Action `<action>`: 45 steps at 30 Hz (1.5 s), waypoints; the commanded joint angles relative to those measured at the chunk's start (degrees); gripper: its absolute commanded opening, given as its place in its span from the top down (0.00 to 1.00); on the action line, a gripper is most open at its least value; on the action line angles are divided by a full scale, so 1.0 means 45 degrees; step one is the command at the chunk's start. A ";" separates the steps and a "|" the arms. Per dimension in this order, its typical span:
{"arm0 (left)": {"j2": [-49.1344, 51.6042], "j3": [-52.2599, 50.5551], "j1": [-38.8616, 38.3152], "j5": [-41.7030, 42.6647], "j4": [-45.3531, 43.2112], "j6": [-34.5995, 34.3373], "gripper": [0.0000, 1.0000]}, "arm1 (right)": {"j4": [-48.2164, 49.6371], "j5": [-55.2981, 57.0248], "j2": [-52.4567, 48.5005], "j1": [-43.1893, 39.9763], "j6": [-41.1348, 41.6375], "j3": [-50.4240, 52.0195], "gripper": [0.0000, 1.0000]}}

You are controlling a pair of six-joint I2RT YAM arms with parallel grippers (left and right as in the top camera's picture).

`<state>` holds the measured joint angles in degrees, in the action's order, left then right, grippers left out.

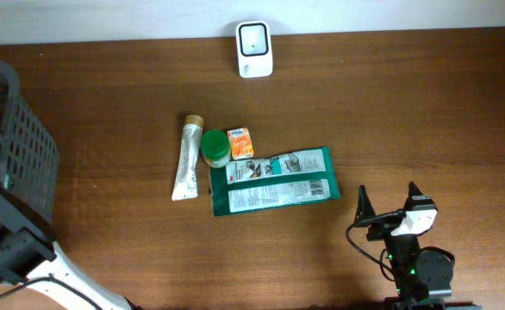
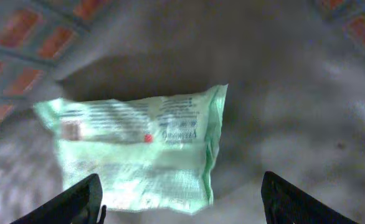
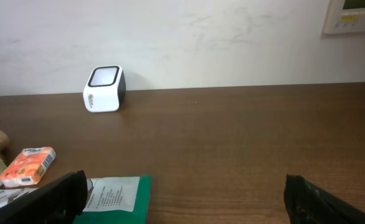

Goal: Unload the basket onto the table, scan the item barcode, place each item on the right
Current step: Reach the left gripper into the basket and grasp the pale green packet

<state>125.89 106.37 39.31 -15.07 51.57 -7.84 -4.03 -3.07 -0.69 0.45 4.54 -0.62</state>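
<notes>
The white barcode scanner [image 1: 254, 49] stands at the table's far edge by the wall; the right wrist view has the scanner [image 3: 104, 88] left of centre. Mid-table lie a white tube [image 1: 185, 159], a green-lidded jar [image 1: 215, 148], a small orange packet [image 1: 240, 143] and a green wipes pack [image 1: 272, 182]. My right gripper [image 1: 388, 191] hovers open and empty at the front right, jaws wide [image 3: 184, 186]. My left gripper [image 2: 181, 190] is open inside the basket, over a pale green packet [image 2: 132, 149] lying flat on the bottom.
A dark mesh basket [image 1: 20, 146] stands at the table's left edge, with my left arm [image 1: 11, 245] beside it. Its walls [image 2: 20, 37] surround the left gripper. A wall panel [image 3: 354, 15] hangs at the upper right.
</notes>
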 commanded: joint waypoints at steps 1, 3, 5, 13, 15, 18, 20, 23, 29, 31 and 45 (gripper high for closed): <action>0.0384 -0.0112 0.0058 -0.0112 -0.0374 0.0340 0.21 | -0.0053 -0.0029 0.0097 -0.0019 0.0078 0.0068 0.02; 0.0510 -0.0112 0.0058 -0.0185 -0.0578 0.0340 0.21 | -0.0053 -0.0029 0.0097 -0.0019 0.0078 0.0068 0.02; 0.0719 -0.0112 0.0053 -0.0185 -0.0709 0.0340 0.20 | -0.0053 -0.0029 0.0097 -0.0019 0.0083 0.0068 0.02; 0.1506 -0.0112 0.0068 -0.0185 -0.0704 0.0340 0.55 | -0.0053 -0.0029 0.0097 -0.0019 0.0083 0.0068 0.02; 0.1501 -0.0107 0.0068 -0.0180 -0.0699 0.0340 0.75 | -0.0053 -0.0029 0.0097 -0.0019 0.0083 0.0068 0.02; 0.1496 -0.0102 0.0063 -0.0165 -0.0612 0.0325 1.00 | -0.0053 -0.0029 0.0097 -0.0019 0.0083 0.0068 0.02; 0.1467 -0.0029 0.0063 -0.0160 -0.0471 0.0325 1.00 | -0.0053 -0.0029 0.0097 -0.0019 0.0083 0.0068 0.02; 0.1214 0.0306 0.0063 0.0029 -0.0136 0.0151 1.00 | -0.0053 -0.0029 0.0097 -0.0019 0.0078 0.0068 0.02; -0.0515 0.2045 0.0049 0.0879 0.0767 -0.0855 1.00 | -0.0053 -0.0029 0.0097 -0.0019 0.0078 0.0068 0.02; -0.1389 0.2720 0.0044 0.1467 0.0855 -0.1010 1.00 | -0.0053 -0.0029 0.0097 -0.0019 0.0078 0.0068 0.02; -0.8267 0.3356 -0.2108 0.4697 0.0831 -0.1389 1.00 | -0.0053 -0.0029 0.0097 -0.0019 0.0083 0.0068 0.02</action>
<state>91.92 121.36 35.66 2.20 55.11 -13.32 -4.03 -3.07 -0.69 0.45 4.54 -0.62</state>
